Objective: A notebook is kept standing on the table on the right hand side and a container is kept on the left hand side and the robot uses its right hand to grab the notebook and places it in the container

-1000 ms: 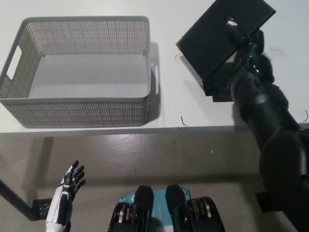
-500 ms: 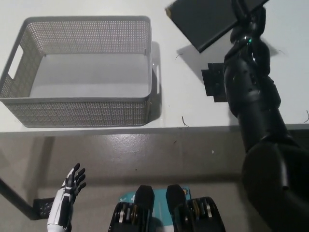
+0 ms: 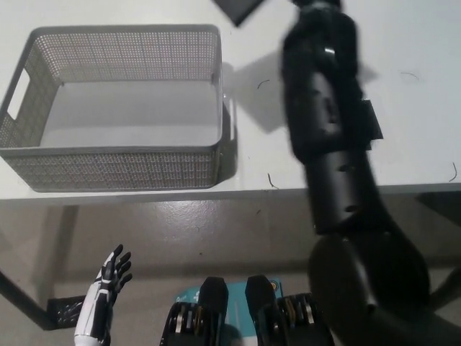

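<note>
Fingers of the right hand (image 3: 317,4) were cut off by the top edge, so I couldn't tell their grip; only a dark corner of the notebook (image 3: 241,9) showed, just beyond the container's (image 3: 115,169) far right corner, clear of the table (image 3: 418,108). Left hand (image 3: 108,281) hung below the container's near wall, fingers spread, holding nothing. My call for the step: carry the notebook over the container's open middle, level it, lower inside the mesh walls before release.
</note>
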Robot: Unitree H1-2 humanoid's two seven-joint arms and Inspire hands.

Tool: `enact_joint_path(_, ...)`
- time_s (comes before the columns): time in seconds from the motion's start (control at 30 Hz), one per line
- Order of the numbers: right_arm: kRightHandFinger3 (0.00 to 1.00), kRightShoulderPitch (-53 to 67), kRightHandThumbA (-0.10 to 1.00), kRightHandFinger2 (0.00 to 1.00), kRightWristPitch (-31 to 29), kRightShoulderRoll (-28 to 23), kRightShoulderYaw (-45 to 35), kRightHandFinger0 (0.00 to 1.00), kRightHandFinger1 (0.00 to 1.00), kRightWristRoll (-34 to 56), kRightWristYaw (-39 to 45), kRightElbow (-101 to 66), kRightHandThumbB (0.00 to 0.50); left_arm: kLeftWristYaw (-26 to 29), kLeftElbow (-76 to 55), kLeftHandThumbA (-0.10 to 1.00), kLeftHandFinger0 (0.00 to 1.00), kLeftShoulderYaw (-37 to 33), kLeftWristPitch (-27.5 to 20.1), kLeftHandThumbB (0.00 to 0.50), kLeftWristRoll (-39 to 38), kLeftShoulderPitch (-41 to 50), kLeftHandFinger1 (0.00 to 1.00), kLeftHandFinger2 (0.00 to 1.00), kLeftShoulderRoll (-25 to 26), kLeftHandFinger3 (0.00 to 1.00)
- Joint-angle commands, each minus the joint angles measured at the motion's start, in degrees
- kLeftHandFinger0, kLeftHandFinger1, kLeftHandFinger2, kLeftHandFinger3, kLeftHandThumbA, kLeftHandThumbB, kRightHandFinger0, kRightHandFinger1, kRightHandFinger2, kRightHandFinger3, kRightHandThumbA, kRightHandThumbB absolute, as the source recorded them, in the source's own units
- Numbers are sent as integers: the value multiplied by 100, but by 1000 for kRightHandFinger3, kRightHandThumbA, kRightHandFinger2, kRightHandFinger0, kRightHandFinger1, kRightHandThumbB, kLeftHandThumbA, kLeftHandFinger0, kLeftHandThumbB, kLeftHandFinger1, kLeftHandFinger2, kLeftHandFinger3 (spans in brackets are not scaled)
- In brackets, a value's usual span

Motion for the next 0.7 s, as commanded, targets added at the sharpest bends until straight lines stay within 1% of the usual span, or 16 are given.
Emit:
enact_joint_path(0.0, 758, -536, -100, 752, -145, 280, 339, 0, 281, -140, 30, 449, 61, -98, -1, 1000, 1000, -11, -260, 264, -129, -43, 1000, 1000, -8, 1000)
enact_joint_path(0.13, 743, -698, -100, 737, -483, 352, 645, 0, 278, -467, -48, 1235, 88, -19, -23, 1000, 1000, -36, -197, 267, 1, -49, 1000, 1000, -15, 1000)
enact_joint_path(0.17, 727, -777, -100, 716, -591, 367, 778, 0, 254, -612, -134, 1525, 107, -34, -60, 1000, 1000, -67, -157, 263, 32, -48, 1000, 1000, -12, 1000)
enact_joint_path(0.2, 692, -821, -100, 652, -568, 372, 924, 0, 201, -771, -241, 1676, 121, -37, -55, 1000, 1000, -95, -162, 251, 78, -52, 1000, 1000, -2, 1000)
enact_joint_path(0.23, 718, -833, -97, 640, -560, 380, 1069, 0, 197, -844, -149, 1803, 130, -39, -69, 1000, 1000, -107, -124, 254, 78, -43, 1000, 1000, -10, 1000)
enact_joint_path(0.27, 800, -818, -11, 705, -563, 370, 1127, 78, 282, -855, -98, 1820, 156, -57, -73, 1000, 1000, -112, -117, 262, 45, -37, 1000, 1000, -19, 1000)
enact_joint_path(0.3, 1000, -809, 329, 1000, -545, 333, 1339, 430, 649, -961, 75, 1889, 236, -73, -65, 1000, 1000, -122, -131, 252, 19, -40, 1000, 1000, -20, 1000)
enact_joint_path(0.33, 1000, -797, 430, 981, -503, 289, 1532, 539, 640, -1095, 211, 1925, 247, -61, -46, 1000, 1000, -137, -164, 252, 64, -48, 1000, 1000, -8, 1000)
enact_joint_path(0.37, 1000, -759, 632, 1000, -388, 230, 1765, 738, 872, -1203, 465, 1877, 340, -72, -40, 1000, 1000, -146, -161, 248, 47, -56, 1000, 1000, -11, 1000)
enact_joint_path(0.4, 1000, -664, 739, 1000, -321, 206, 1875, 1000, 1000, -1078, 928, 1732, 480, -74, -69, 1000, 1000, -173, -137, 245, 80, -50, 1000, 1000, -2, 1000)
enact_joint_path(0.43, 1000, -636, 763, 1000, -375, 193, 1966, 1000, 1000, -1083, 1024, 1723, 499, -83, -76, 1000, 1000, -194, -138, 247, 103, -53, 1000, 1000, 10, 1000)
enact_joint_path(0.47, 1000, -617, 790, 1000, -463, 166, 2059, 1000, 1000, -1097, 1154, 1728, 498, -86, -105, 1000, 1000, -212, -105, 250, 125, -56, 1000, 1000, 25, 1000)
enact_joint_path(0.53, 1000, -576, 931, 1000, -460, 65, 2311, 1000, 1000, -1259, 1282, 1656, 476, -92, -89, 1000, 1000, -241, -163, 264, 147, -80, 1000, 1000, 51, 1000)
enact_joint_path(0.57, 1000, -552, 955, 1000, -400, 17, 2412, 1000, 1000, -1307, 1316, 1601, 477, -97, -92, 1000, 1000, -254, -158, 268, 147, -83, 1000, 1000, 65, 1000)
enact_joint_path(0.6, 1000, -552, 997, 1000, -452, -39, 2482, 1000, 1000, -1345, 1312, 1609, 498, -109, -111, 1000, 1000, -269, -159, 271, 149, -77, 1000, 1000, 84, 1000)
enact_joint_path(0.67, 1000, -564, 1000, 1000, -490, -99, 2527, 1000, 1000, -1359, 1287, 1613, 500, -116, -113, 1000, 1000, -291, -176, 278, 145, -82, 1000, 1000, 104, 1000)
